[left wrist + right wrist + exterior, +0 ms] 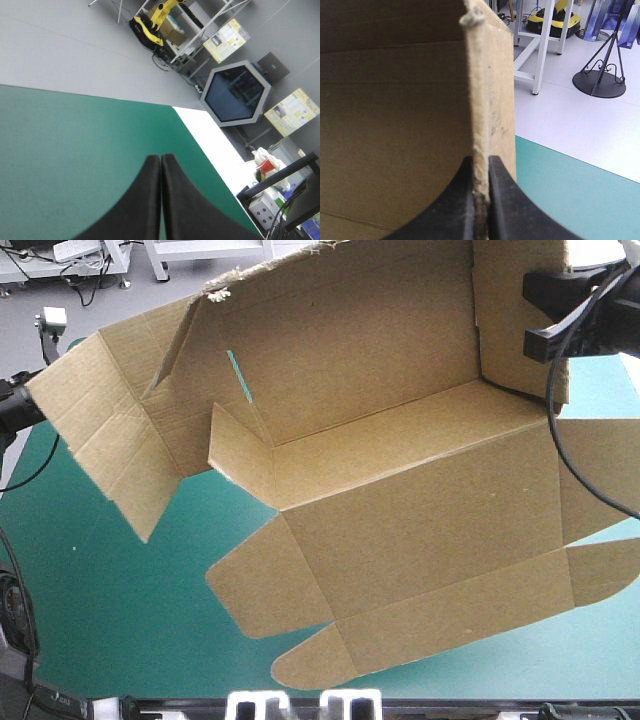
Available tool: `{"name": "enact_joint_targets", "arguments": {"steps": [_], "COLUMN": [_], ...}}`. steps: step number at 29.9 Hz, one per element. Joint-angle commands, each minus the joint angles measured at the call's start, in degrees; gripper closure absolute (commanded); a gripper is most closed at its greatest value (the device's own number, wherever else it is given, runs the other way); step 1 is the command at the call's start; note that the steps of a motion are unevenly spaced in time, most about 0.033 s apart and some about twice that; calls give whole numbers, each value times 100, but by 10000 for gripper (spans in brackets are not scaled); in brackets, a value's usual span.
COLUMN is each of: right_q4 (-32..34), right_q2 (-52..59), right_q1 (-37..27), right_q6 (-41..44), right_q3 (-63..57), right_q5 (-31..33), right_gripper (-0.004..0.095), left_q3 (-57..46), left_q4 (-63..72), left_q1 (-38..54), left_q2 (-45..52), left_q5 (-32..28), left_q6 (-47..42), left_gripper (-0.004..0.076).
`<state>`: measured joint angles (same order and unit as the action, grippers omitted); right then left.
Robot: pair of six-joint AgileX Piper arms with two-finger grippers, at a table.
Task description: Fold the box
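The brown box (400, 510) is a large cut sheet of board, partly shaped, with its back wall and right wall raised. Its front panels and rounded flaps spread over the teal-green cover (120, 620), and a loose flap (100, 430) sticks out to the left. My right gripper (545, 315) is shut on the top edge of the right wall. In the right wrist view that board edge (490, 100) runs up between the fingers of the right gripper (481, 172). My left gripper (161, 165) is shut on nothing, over bare cover. In the high view the left gripper (12, 408) sits just beside the left flap's corner.
Bare teal-green cover (75, 150) lies ahead of the left gripper, ending at the table's edge (200, 130). In the high view the cover is free at the front left and along the front edge (150, 680).
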<state>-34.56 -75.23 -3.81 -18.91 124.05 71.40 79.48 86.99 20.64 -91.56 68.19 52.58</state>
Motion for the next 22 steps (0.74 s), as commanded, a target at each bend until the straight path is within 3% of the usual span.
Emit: {"name": "enact_joint_targets", "arguments": {"steps": [1, 10, 22], "right_q4": [-332, -714, -725], "right_q2": [-12, -519, -1029], "right_q1": [-30, -30, -30], "right_q6": [81, 81, 81], "right_q3": [146, 146, 146], "right_q5": [-402, -888, -1113], "right_gripper": [932, 932, 932], "left_q3": [236, 236, 236], "left_q4": [628, 438, 432], "left_q1": [-4, -300, -459], "left_q2": [275, 752, 1214], "left_q5": [635, 635, 601], "left_q6": [-1, -180, -544], "left_gripper": [724, 724, 725]}}
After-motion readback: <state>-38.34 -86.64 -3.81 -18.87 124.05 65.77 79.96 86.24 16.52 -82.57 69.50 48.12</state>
